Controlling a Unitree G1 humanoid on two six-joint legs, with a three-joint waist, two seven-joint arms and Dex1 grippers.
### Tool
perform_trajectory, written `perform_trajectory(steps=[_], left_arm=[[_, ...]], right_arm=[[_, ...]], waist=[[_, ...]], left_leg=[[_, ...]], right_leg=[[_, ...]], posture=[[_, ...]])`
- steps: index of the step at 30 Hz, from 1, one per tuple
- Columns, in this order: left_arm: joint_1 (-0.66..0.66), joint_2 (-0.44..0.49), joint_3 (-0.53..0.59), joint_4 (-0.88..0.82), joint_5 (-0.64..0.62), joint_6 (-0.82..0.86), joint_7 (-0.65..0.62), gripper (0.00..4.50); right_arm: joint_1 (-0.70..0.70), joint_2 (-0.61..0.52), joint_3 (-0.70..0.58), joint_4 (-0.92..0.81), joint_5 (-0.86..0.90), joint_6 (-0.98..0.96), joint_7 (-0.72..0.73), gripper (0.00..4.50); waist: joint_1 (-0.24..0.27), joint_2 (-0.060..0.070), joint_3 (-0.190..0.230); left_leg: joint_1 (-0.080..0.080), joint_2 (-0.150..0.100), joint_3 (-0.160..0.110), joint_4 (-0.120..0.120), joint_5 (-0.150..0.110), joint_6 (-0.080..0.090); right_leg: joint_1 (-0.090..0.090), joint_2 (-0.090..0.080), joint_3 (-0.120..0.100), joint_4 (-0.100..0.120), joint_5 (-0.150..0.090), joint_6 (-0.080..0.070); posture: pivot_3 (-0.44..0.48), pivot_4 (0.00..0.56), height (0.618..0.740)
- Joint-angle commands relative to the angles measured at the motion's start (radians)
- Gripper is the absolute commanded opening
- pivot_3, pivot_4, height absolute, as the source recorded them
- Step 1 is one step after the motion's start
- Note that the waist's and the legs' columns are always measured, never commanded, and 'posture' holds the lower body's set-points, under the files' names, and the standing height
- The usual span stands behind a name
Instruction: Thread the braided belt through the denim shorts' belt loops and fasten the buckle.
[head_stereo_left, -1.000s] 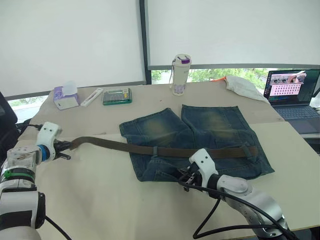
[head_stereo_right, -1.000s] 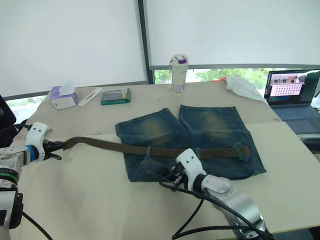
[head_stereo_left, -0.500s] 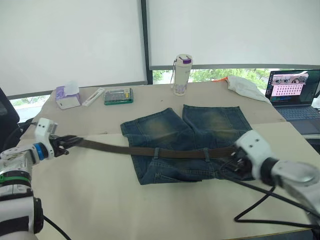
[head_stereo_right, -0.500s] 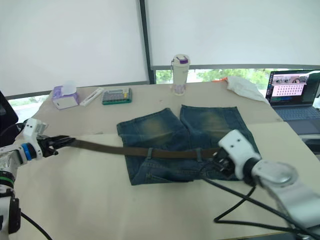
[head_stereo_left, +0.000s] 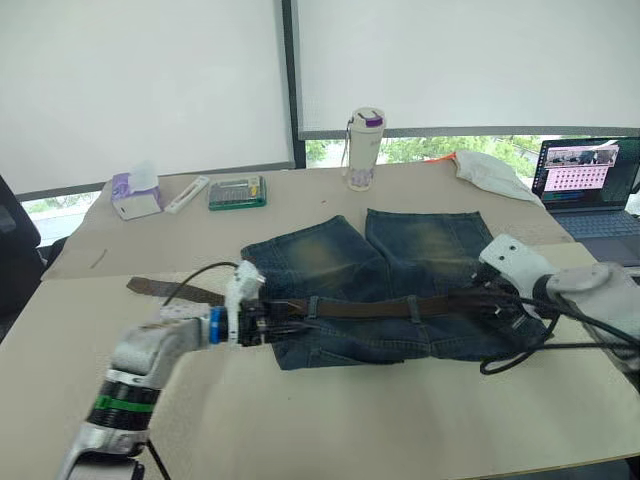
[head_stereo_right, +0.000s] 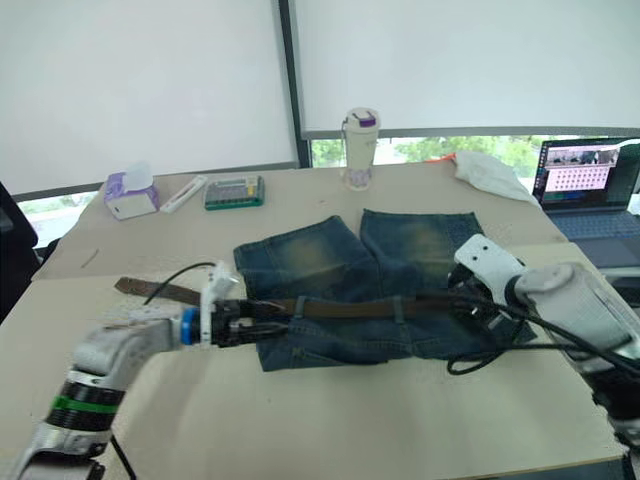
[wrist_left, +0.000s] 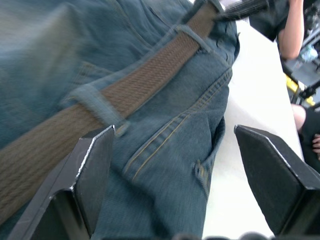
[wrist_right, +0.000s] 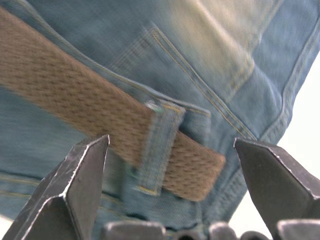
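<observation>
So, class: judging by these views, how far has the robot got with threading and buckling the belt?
Done: the braided belt runs under several belt loops across the denim shorts, its tip just past a loop in the right wrist view.
In hand: both the left gripper and the right gripper are open at the waistband ends.
Left: the belt's other end trails on the table; nothing is fastened.

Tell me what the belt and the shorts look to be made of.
The braided belt: apparently woven fabric webbing, matte brown, judging by its visible basket-weave texture; braided leather can't be excluded. The denim shorts: cotton denim by the look, dark blue, faded patches, tan contrast stitching along seams and pocket.
</observation>
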Motion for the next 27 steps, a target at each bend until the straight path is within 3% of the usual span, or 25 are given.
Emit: perform_trajectory(steps=[1,2,3,6,14,16,17,21,27], left_arm=[[-0.064,-0.019,-0.025,0.015,0.054,-0.057,0.034,4.06],[-0.091,-0.030,-0.033,0.048,0.072,-0.074,0.039,4.06],[-0.118,-0.038,-0.040,0.082,0.090,-0.091,0.046,4.10],[-0.172,-0.043,-0.049,0.153,0.115,-0.110,0.036,4.10],[-0.352,-0.077,-0.200,0.486,0.267,-0.233,-0.114,4.10],[-0.370,-0.090,-0.229,0.546,0.305,-0.271,-0.140,4.10],[-0.380,-0.100,-0.241,0.574,0.318,-0.275,-0.152,3.84],[-0.414,-0.131,-0.281,0.692,0.399,-0.382,-0.167,2.60],[-0.544,-0.166,-0.235,0.949,0.497,-0.614,-0.040,0.63]], right_arm=[[-0.073,0.015,0.098,0.132,-0.099,-0.084,0.075,4.39],[-0.087,0.022,0.128,0.174,-0.120,-0.099,0.098,4.39],[-0.092,0.024,0.146,0.198,-0.136,-0.111,0.118,3.85],[-0.085,0.025,0.136,0.181,-0.148,-0.117,0.153,2.85],[0.093,0.040,-0.116,-0.157,-0.060,0.070,0.104,0.19],[0.127,0.049,-0.159,-0.216,-0.052,0.105,0.084,0.15],[0.150,0.056,-0.186,-0.256,-0.045,0.133,0.073,0.15],[0.241,0.117,-0.300,-0.388,-0.021,0.213,0.014,0.15],[0.218,0.252,-0.318,-0.337,-0.050,0.123,-0.102,0.15]], waist=[[0.002,0.000,0.000],[0.004,0.000,0.000],[0.008,0.000,0.000],[0.015,0.000,0.000],[0.015,0.000,0.000],[0.015,0.000,0.000],[0.014,0.000,0.000],[0.015,0.000,0.000],[0.017,-0.002,0.001]], left_leg=[[0.000,0.000,0.000,0.001,0.000,0.000],[0.000,0.000,0.001,0.000,0.000,0.000],[0.001,0.000,0.001,0.002,0.000,0.000],[0.000,-0.001,0.001,0.003,0.000,0.000],[-0.001,-0.001,0.000,0.005,0.000,0.000],[-0.001,-0.001,0.000,0.005,0.000,0.000],[-0.001,-0.001,0.000,0.005,0.000,0.000],[-0.002,-0.001,-0.001,0.005,0.000,0.000],[-0.001,-0.002,-0.001,0.009,-0.001,0.001]], right_leg=[[0.000,0.000,0.000,-0.001,0.000,0.000],[0.000,0.000,0.000,-0.001,0.000,0.000],[0.000,0.000,0.000,-0.002,0.000,0.000],[0.000,0.000,0.000,-0.002,0.000,0.000],[0.000,0.000,-0.002,0.001,0.000,0.000],[0.000,0.000,-0.001,0.002,0.000,0.000],[0.000,0.000,-0.001,0.002,0.000,0.000],[0.000,0.000,-0.001,0.002,0.000,0.000],[0.001,-0.001,-0.001,0.001,0.000,0.000]], posture=[[0.000,0.150,0.740],[0.000,0.150,0.740],[0.000,0.150,0.740],[0.000,0.150,0.740],[0.000,0.150,0.740],[0.000,0.150,0.740],[0.000,0.150,0.740],[0.000,0.150,0.740],[0.000,0.150,0.740]])
